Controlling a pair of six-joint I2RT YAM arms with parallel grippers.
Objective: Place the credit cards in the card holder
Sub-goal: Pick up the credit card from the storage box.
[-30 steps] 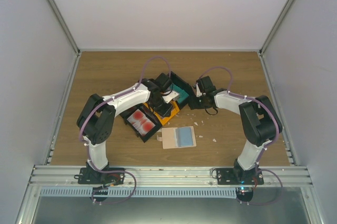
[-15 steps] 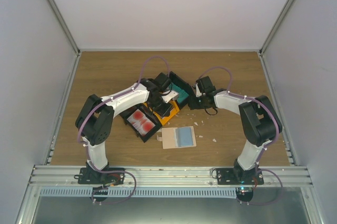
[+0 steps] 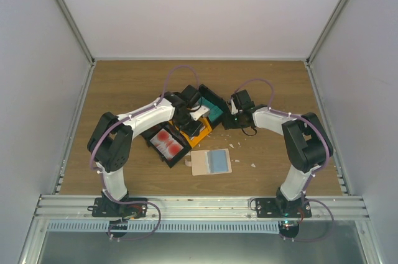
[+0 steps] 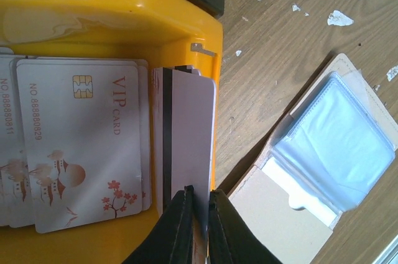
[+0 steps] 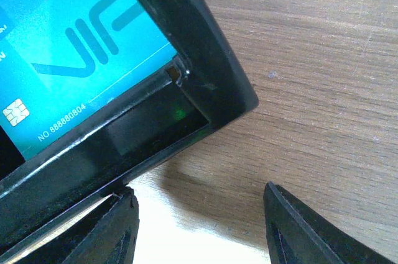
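Left end effector [image 4: 200, 199] pinching a pale card [image 4: 186, 127] stood on edge inside the yellow tray [image 4: 124, 22], card holder [image 4: 336, 146] lying open just beside that tray, right end effector [image 5: 196, 214] spread wide, near the tray.

place: robot lab cell | evidence: white panel walls [image 3: 199, 9], aluminium frame rail [image 3: 199, 203], wooden table [image 3: 124, 84]

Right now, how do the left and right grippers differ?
The left gripper is pinched nearly shut on a stripe-backed pinkish-grey card in the yellow tray; the right gripper stands wide open, holding nothing. The left gripper reaches inside its tray; the right gripper sits outside the black tray, by its corner, over the wooden table. Both have black fingers.
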